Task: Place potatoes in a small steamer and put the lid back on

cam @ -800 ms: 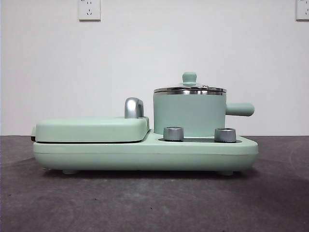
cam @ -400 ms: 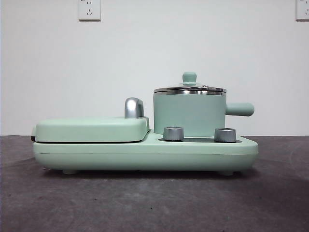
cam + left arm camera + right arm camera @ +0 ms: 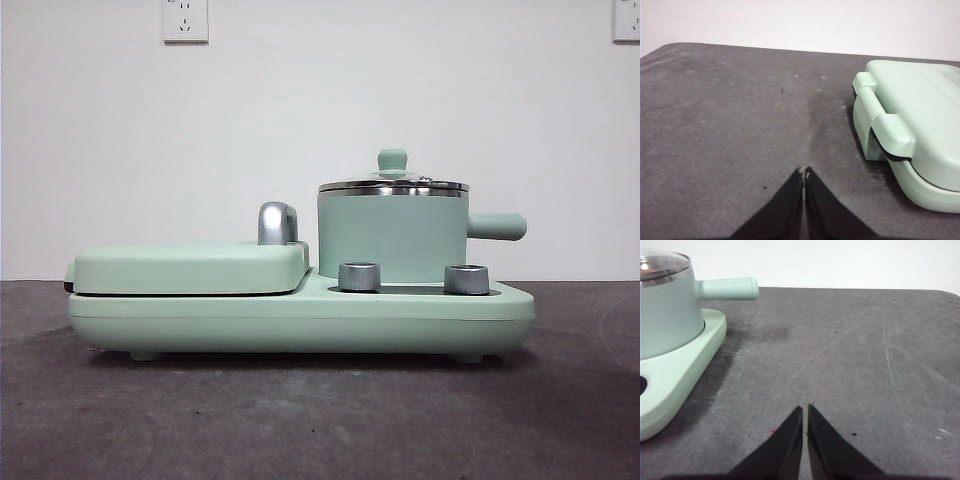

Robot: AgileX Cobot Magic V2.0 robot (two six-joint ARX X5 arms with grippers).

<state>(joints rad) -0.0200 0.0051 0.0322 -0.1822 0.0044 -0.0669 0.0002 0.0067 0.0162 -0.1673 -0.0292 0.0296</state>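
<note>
The small steamer (image 3: 392, 238), a mint-green pot with a steel rim and side handle, stands on the right half of a mint-green cooker base (image 3: 300, 318). The glass lid (image 3: 393, 183) with its green knob sits on the pot. The pot also shows in the right wrist view (image 3: 667, 310). No potato is in view. My left gripper (image 3: 804, 172) is shut and empty over bare table, beside the griddle end. My right gripper (image 3: 805, 410) is shut and empty over bare table, beside the pot's handle side. Neither arm shows in the front view.
A flat mint-green griddle cover (image 3: 190, 268) closes the left half of the cooker, with a chrome handle (image 3: 277, 222) behind it; it also shows in the left wrist view (image 3: 912, 120). Two silver knobs (image 3: 360, 277) stand on the base front. The table is dark grey.
</note>
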